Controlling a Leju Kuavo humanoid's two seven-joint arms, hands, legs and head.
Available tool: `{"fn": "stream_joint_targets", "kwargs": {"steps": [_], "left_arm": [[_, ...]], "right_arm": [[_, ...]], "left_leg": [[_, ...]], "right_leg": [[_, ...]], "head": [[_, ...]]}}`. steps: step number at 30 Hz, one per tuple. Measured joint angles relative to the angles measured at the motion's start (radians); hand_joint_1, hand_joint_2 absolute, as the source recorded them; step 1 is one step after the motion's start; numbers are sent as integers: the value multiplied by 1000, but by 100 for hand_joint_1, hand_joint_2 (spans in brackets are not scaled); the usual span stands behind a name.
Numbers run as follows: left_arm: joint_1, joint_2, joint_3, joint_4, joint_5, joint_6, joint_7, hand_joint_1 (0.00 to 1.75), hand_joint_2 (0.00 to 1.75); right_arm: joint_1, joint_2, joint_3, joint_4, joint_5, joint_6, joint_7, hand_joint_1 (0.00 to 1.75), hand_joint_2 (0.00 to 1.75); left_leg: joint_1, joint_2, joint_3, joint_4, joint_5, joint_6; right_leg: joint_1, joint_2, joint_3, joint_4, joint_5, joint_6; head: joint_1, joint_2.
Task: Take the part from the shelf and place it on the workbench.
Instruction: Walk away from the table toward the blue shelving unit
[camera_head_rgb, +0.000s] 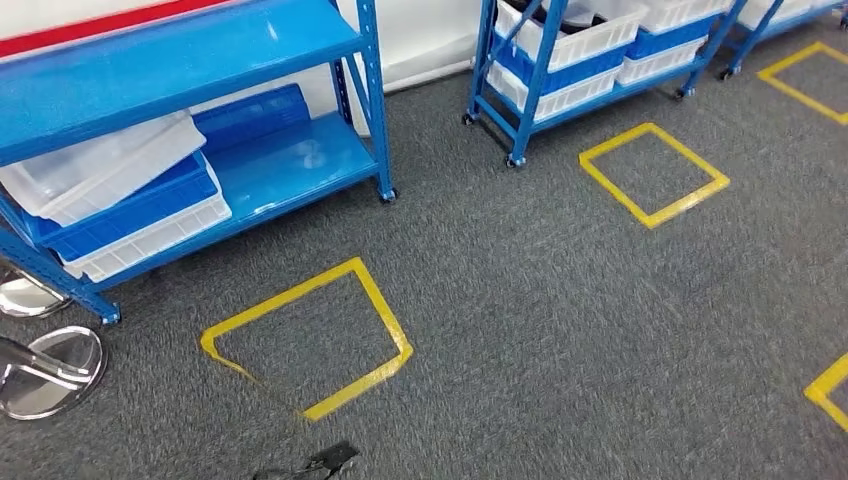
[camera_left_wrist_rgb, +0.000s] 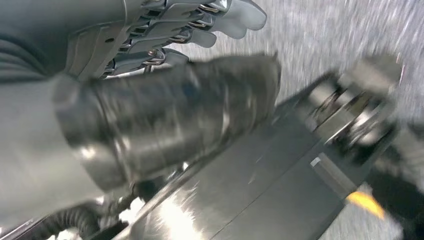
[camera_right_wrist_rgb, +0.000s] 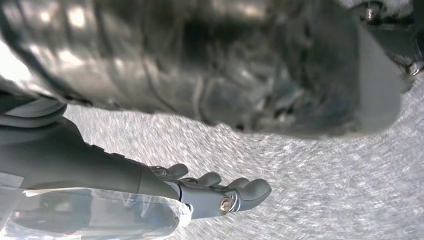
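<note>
— Since the head view looks down at grey carpet (camera_head_rgb: 560, 320) and not at any desk, which step would you call this?

— A move with empty hands, I'd judge. The right hand (camera_right_wrist_rgb: 210, 192) hangs over the carpet with its fingers loosely curled, and the clear wrap there covers the robot's own arm and hand. The hand is grasping nothing.

— And the left hand (camera_left_wrist_rgb: 190, 25)?

— Released: its fingers lie stretched side by side with nothing in them.

— What does the next move call for?

— Turning or walking until the desk comes into sight, keeping the grasp firm on that slippery wrap, then lowering the part onto it.

— Count things for me, from the nearest yellow tape square (camera_head_rgb: 310, 340).

— Four tape squares in all: that one, a whole one (camera_head_rgb: 652, 175) beyond it to the right, and two partly cut off at the right edge. One blue shelf rack (camera_head_rgb: 280, 170) stands just behind the nearest square to the left, holding stacked trays; a second rack (camera_head_rgb: 520, 110) stands behind it to the right, with the corner of a third further on. Two chrome discs (camera_head_rgb: 50, 370) lie left of the square.
</note>
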Motion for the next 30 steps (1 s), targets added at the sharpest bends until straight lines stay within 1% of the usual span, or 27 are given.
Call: {"fn": "stream_joint_targets", "kwargs": {"steps": [1, 2, 3, 4, 5, 6, 7, 8, 9, 10, 11, 12, 13, 14, 15, 17, 18, 19, 20, 21, 22, 24, 25, 26, 28, 29, 30], "left_arm": [[8, 6, 0, 0, 12, -6, -14, 0, 0], [13, 13, 0, 0, 17, -12, -23, 0, 0], [16, 19, 0, 0, 19, -15, -29, 0, 0], [19, 24, 0, 1, 20, -17, -33, 0, 0], [21, 28, 0, 1, 21, -18, -35, 0, 0], [23, 32, 0, 1, 21, -19, -35, 0, 0], [24, 35, 0, 1, 20, -18, -36, 0, 0], [23, 36, 0, 1, 19, -17, -37, 0, 0], [21, 38, 0, 1, 16, -15, -38, 0, 0], [18, 39, 0, 1, 13, -12, -40, 0, 0], [16, 40, 0, 1, 11, -10, -42, 0, 0], [15, 41, 0, 1, 10, -9, -44, 0, 0], [15, 43, 0, 1, 11, -14, -44, 0, 0], [17, 44, 0, 1, 15, -23, -40, 0, 0], [18, 45, 0, 1, 19, -38, -34, 0, 0], [19, 41, -2, 2, 20, -72, -18, 0, 0], [19, 38, -4, 2, 14, -81, -12, 0, 0], [19, 33, -7, 2, 5, -83, -9, 0, 0], [18, 28, -10, 2, -4, -79, -7, 0, 0], [15, 23, -12, 2, -13, -69, -9, 0, 0], [10, 17, -13, 2, -19, -57, -13, 0, 0], [-7, 2, -14, 2, -30, -36, -24, 0, 0], [-18, -7, -16, 2, -33, -29, -27, 0, 0], [-25, -14, -20, 2, -34, -24, -28, 0, 0], [-30, -23, -28, 2, -16, -8, -37, 0, 0], [-26, -24, -30, 2, 7, 5, -50, 0, 0], [-21, -25, -29, 2, 41, 21, -71, 0, 0]], "right_arm": [[1, 0, 0, 0, 10, 9, 1, 0, 0], [3, -1, 0, 1, 17, 15, 2, 0, 0], [5, -1, 0, 1, 21, 20, 3, 0, 0], [7, -2, 1, 1, 23, 22, 4, 0, 0], [9, -2, 1, 1, 23, 22, 3, 0, 0], [10, -3, 1, 1, 22, 20, 2, 0, 0], [10, -3, 1, 1, 20, 17, 0, 0, 0], [9, -3, 1, 1, 18, 14, -1, 0, 0], [7, -2, 1, 1, 17, 13, -1, 0, 0], [4, -1, 1, 1, 15, 13, 2, 0, 0], [1, -1, 1, 1, 15, 13, 8, 0, 0], [-2, 0, 1, 1, 14, 13, 15, 0, 0], [-5, 2, 1, 1, 11, 13, 21, 0, 0], [-7, 3, 1, 1, 8, 12, 24, 0, 0], [-9, 4, 1, 1, 4, 12, 23, 0, 0], [-9, 4, 1, 1, 0, 21, 19, 0, 0], [-9, 3, 1, 1, -1, 25, 17, 0, 0], [-9, 3, 1, 1, -2, 26, 18, 0, 0], [-9, 2, 1, 1, -5, 22, 18, 0, 0], [-9, 2, 1, 1, -13, 12, 19, 0, 0], [-9, 1, 1, 1, -24, -4, 19, 0, 0], [-7, -1, 1, 1, -56, -46, 17, 0, 0], [-4, -3, 0, 1, -72, -67, 15, 0, 0], [0, -5, -1, 1, -90, -84, 15, 0, 0], [8, -8, -11, 1, -147, -113, 12, 0, 0], [11, -10, -21, 1, -188, -131, 9, 0, 0], [14, -11, -37, 1, -232, -153, 7, 0, 0]], "left_leg": [[1, -9, 2, -3, 1, 3], [1, -21, 3, -4, 0, 6], [1, -35, 3, -3, 0, 7], [1, -51, 4, -3, -1, 8], [1, -69, 5, -1, -3, 7], [2, -86, 6, 3, -5, 6], [3, -103, 6, 8, -8, 2], [2, -117, 3, 16, -12, -3], [2, -131, -2, 23, -16, -8], [3, -142, -7, 28, -17, -13], [4, -152, -11, 30, -17, -19], [7, -162, -14, 28, -16, -24], [10, -163, -15, 28, -16, -30], [10, -149, -18, 36, -21, -35], [9, -125, -30, 62, -34, -40], [8, -67, -80, 163, -81, -48], [10, -52, -111, 220, -102, -50], [12, -44, -134, 258, -110, -51], [12, -38, -141, 267, -103, -52], [13, -33, -131, 243, -82, -50], [12, -22, -106, 192, -51, -48], [4, 21, -47, 78, -8, -38], [-1, 36, -29, 43, 0, -31], [-6, 42, -21, 28, -2, -24], [-9, 25, -18, 23, -3, -12], [-7, 18, -13, 17, -2, -7], [-4, 12, -8, 11, -1, -1]], "right_leg": [[-3, 26, -26, 54, -26, 2], [-4, 42, -62, 119, -52, 3], [-5, 48, -95, 175, -68, 4], [-6, 51, -117, 205, -65, 5], [-7, 52, -123, 199, -44, 6], [-10, 58, -111, 157, -6, 7], [-15, 76, -89, 94, 33, 7], [-19, 101, -67, 36, 59, 7], [-23, 123, -52, -4, 74, 7], [-24, 138, -45, -23, 76, 5], [-22, 139, -44, -25, 73, 3], [-19, 129, -41, -25, 74, -2], [-18, 118, -37, -30, 76, -8], [-19, 107, -30, -35, 78, -15], [-20, 95, -23, -41, 79, -20], [-18, 70, -14, -47, 78, -28], [-16, 55, -12, -48, 76, -30], [-14, 41, -10, -48, 74, -32], [-13, 27, -8, -48, 71, -32], [-13, 15, -6, -47, 68, -31], [-12, 4, -2, -47, 65, -30], [-9, -18, 5, -47, 57, -22], [-7, -26, 9, -48, 54, -17], [-5, -35, 12, -49, 51, -11], [-3, -47, 21, -56, 47, 0], [-4, -40, 25, -55, 43, 6], [-6, -22, 21, -43, 31, 10]], "head": [[2, 0], [4, 0], [4, 0], [4, 0], [4, 0], [4, 0], [4, 0], [5, 0], [4, 0], [4, 0], [5, 0], [5, 0], [5, 0], [3, 0], [-1, 0], [-9, 0], [-10, 0], [-10, 0], [-11, 0], [-11, 0], [-11, 0], [-10, 0], [-9, 0], [-8, 0], [-6, 0], [-5, 0], [-3, 0]]}}
